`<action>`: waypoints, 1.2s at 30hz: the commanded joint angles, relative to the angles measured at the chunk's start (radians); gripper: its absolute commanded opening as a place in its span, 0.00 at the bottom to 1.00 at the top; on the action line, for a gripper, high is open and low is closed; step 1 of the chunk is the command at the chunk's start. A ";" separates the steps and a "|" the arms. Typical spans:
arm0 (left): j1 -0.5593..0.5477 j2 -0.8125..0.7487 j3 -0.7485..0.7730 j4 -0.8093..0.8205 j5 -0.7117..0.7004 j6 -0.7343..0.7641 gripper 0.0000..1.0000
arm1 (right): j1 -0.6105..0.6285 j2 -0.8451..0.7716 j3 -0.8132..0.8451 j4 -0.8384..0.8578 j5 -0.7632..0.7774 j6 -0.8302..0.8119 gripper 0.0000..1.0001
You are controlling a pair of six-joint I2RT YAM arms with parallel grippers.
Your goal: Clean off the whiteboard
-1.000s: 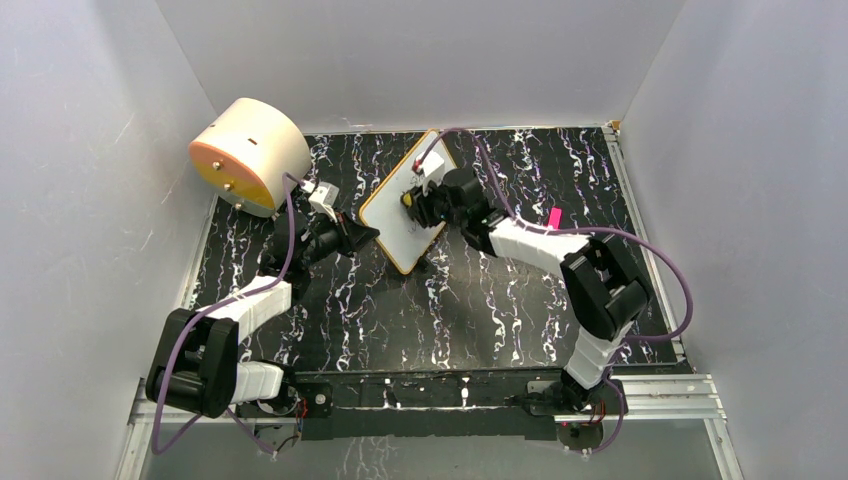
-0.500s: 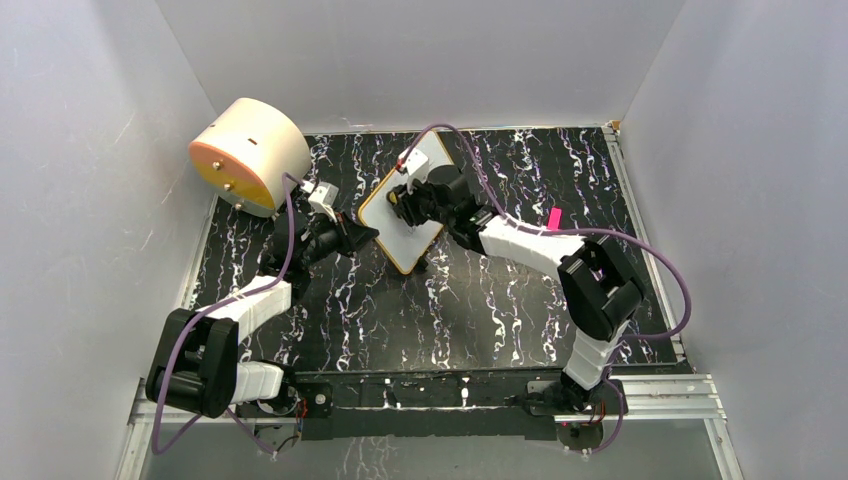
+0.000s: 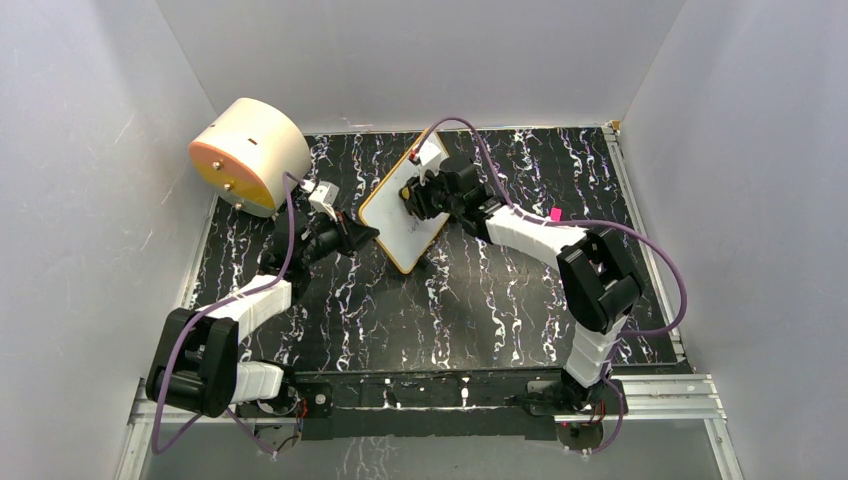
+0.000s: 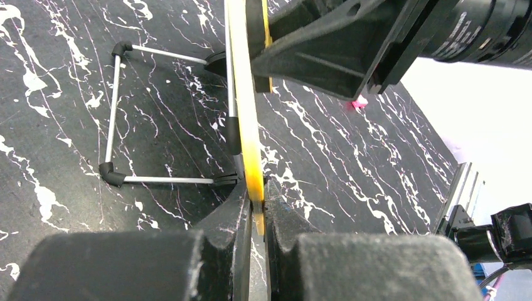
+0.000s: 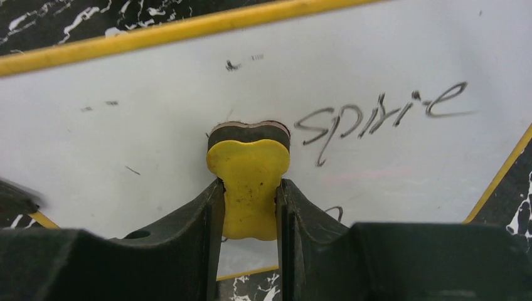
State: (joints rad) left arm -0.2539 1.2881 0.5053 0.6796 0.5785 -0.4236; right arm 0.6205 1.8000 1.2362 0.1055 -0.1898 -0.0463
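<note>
The whiteboard (image 3: 396, 228), white with a tan-orange frame, stands tilted on a wire stand near the table's middle back. My left gripper (image 3: 373, 234) is shut on the board's left edge; in the left wrist view the yellow frame edge (image 4: 243, 94) sits clamped between the jaws of that gripper (image 4: 257, 200). My right gripper (image 5: 249, 188) is shut on a small yellow eraser (image 5: 249, 169), its dark pad pressed against the whiteboard (image 5: 376, 56). Dark handwriting (image 5: 383, 116) lies just right of the eraser, with faint marks left and below. From above, the right gripper (image 3: 408, 194) covers the board's upper part.
A large cream cylinder (image 3: 250, 155) with an orange face lies at the back left. The board's wire stand (image 4: 113, 113) rests on the black marbled tabletop behind the board. Grey walls close in the sides and back. Purple cables loop from both arms.
The right gripper with the eraser slid left across the board, then came back slightly right and up. The left gripper and the board stayed where they were.
</note>
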 commanded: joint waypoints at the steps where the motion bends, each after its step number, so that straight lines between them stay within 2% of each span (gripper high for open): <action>1: -0.022 0.002 0.022 -0.042 0.072 0.038 0.00 | 0.046 0.008 0.111 0.008 -0.018 0.012 0.20; 7: -0.021 -0.002 0.019 -0.046 0.067 0.042 0.00 | 0.138 -0.018 0.026 -0.001 0.010 -0.023 0.20; 13: -0.021 -0.008 0.022 -0.058 0.066 0.049 0.00 | 0.144 -0.096 -0.140 0.044 0.045 -0.034 0.20; 16: -0.021 -0.008 0.022 -0.058 0.064 0.048 0.00 | 0.105 -0.099 -0.142 0.039 0.064 -0.034 0.19; 21: -0.022 -0.016 0.025 -0.072 0.044 0.039 0.00 | 0.061 -0.072 -0.038 0.006 0.121 -0.015 0.19; 22: -0.022 -0.020 0.027 -0.077 0.029 0.034 0.04 | 0.061 -0.071 -0.016 0.001 0.118 -0.013 0.19; 27: -0.022 -0.047 0.026 -0.071 -0.016 0.004 0.40 | 0.061 -0.098 0.039 -0.013 0.114 0.021 0.20; 28: -0.021 -0.051 0.024 -0.063 -0.022 -0.005 0.45 | 0.061 -0.108 0.038 -0.010 0.114 0.030 0.20; 32: -0.022 -0.056 0.018 -0.030 -0.047 -0.035 0.55 | 0.051 -0.143 0.027 -0.006 0.128 0.067 0.20; 36: -0.022 -0.029 0.004 0.043 -0.051 -0.083 0.56 | 0.043 -0.158 0.022 -0.009 0.153 0.100 0.21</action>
State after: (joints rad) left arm -0.2722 1.2652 0.5144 0.6361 0.5392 -0.4583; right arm 0.6727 1.7023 1.2366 0.0620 -0.0742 0.0040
